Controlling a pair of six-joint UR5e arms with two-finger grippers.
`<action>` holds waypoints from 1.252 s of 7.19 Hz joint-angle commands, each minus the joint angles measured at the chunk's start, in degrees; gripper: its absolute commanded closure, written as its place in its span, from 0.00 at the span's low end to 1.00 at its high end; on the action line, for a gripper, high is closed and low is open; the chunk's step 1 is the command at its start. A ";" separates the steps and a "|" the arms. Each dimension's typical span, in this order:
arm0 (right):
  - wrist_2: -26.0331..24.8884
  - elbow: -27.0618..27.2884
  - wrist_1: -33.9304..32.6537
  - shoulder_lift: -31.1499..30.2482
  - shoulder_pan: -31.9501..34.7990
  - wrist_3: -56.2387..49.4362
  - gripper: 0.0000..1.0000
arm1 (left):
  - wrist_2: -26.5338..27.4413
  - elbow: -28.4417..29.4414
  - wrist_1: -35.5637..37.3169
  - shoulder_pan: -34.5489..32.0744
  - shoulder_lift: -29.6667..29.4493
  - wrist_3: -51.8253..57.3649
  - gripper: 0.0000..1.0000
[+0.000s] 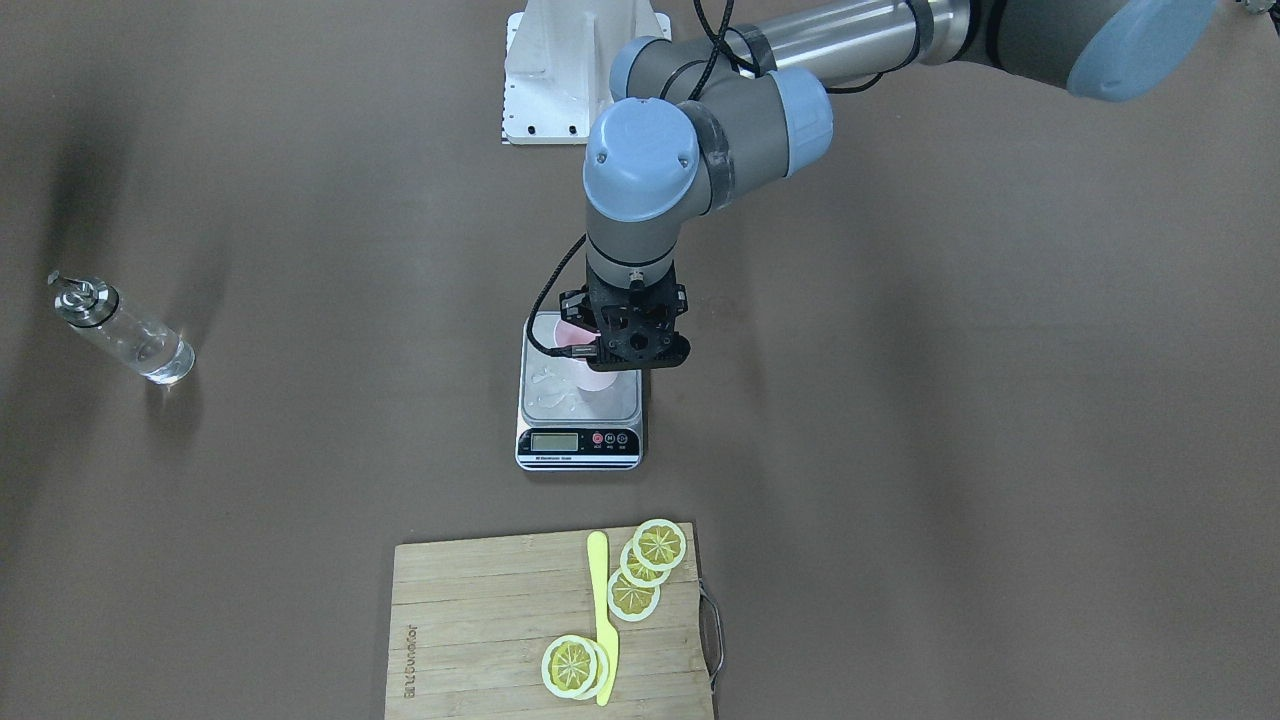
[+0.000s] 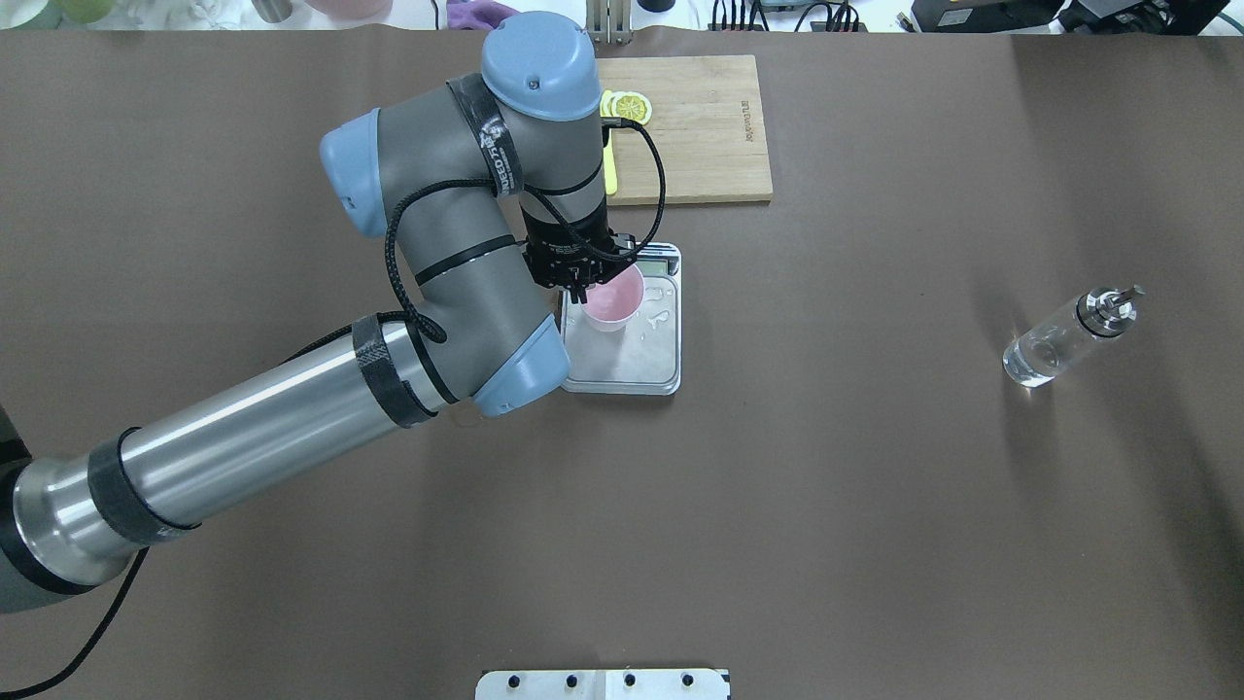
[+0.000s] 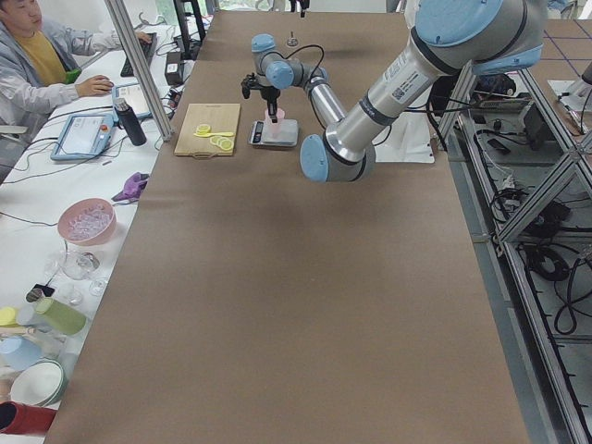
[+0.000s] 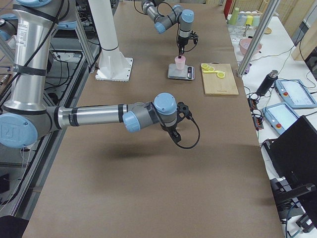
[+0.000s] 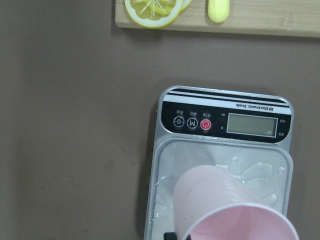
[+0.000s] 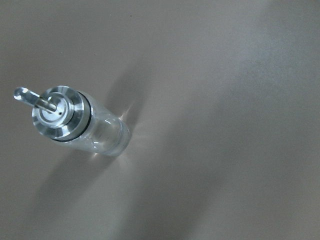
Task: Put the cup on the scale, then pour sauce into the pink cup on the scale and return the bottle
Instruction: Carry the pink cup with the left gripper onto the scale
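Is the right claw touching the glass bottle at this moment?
Apart. In the overhead view the bottle stands alone, with bare table all round it; the right claw is not at it.

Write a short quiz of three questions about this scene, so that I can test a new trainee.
1. True or false: the bottle lies on its side.
2. Where does the cup stand? A) on the scale B) on the bare table C) beside the bottle
3. Fill in: the hand at the cup belongs to the robot's ____ arm.
Key: 1 false, it stands upright on the table; 2 A; 3 left.
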 commanded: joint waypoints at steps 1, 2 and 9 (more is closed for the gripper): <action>-0.02 -0.11 0.31 -0.08 -0.07 0.03 0.00 | -0.18 -0.05 -0.20 0.65 0.01 -0.04 1.00; 0.07 -0.11 0.31 -0.08 -0.07 0.03 0.00 | -0.18 0.04 -1.50 0.65 0.27 0.05 0.98; 0.86 -0.73 3.56 -0.08 -2.44 -0.24 0.01 | -4.03 -12.72 -0.04 -5.57 7.18 0.14 0.02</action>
